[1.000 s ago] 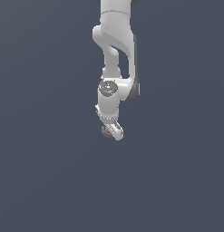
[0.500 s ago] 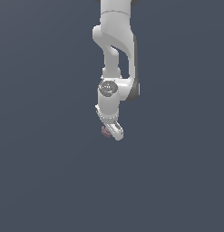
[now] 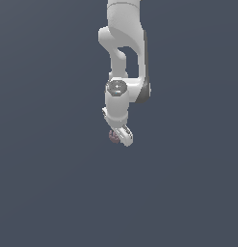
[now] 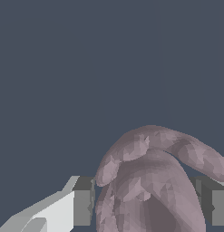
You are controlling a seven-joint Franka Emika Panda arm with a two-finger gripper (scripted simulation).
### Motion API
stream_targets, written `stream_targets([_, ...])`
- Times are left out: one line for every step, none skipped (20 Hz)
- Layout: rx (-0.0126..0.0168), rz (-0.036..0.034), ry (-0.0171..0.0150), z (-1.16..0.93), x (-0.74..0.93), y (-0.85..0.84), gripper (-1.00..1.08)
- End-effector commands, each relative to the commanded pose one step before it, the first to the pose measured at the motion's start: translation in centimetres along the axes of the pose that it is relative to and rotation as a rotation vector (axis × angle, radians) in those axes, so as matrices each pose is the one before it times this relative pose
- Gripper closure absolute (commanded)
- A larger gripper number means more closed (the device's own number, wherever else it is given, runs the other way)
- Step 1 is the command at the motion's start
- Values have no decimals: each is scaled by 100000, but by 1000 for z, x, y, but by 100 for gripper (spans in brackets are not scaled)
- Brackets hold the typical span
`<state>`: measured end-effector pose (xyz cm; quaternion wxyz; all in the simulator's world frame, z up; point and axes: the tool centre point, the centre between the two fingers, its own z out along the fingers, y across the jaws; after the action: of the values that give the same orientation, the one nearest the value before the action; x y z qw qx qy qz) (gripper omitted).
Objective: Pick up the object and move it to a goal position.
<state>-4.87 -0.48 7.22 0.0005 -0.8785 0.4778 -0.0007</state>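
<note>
The lumpy pink object (image 4: pixel 149 190) sits right between the two grey pads (image 4: pixel 84 201), which press on its sides. The gripper (image 3: pixel 119 137) holds it tight. The white arm (image 3: pixel 123 48) rises straight above the gripper.

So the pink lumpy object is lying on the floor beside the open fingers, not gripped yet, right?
Not right. The pink lumpy object is between the fingers, which are closed against its sides, as the wrist view shows. In the exterior view it sits at the tip of the gripper, partly hidden.
</note>
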Motion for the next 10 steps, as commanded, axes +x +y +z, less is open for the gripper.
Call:
stream_targets([87, 3, -17, -1201, -517, 42, 108])
stream_targets([0, 0, 0, -580, -262, 32, 108])
stream_targets([0, 0, 0, -629, -283, 35, 108])
stream_targets([0, 0, 0, -679, -304, 38, 108])
stream_targets([0, 0, 0, -730, -325, 40, 108])
stream_targets([0, 0, 0, -782, -347, 43, 108])
stream_targets([-42, 44, -33, -804, -343, 53, 108])
stream_targets([0, 0, 0, -882, -386, 48, 108])
stream_targets([0, 0, 0, -926, -403, 50, 108])
stream_targets([-55, 30, 29, -938, -403, 51, 108])
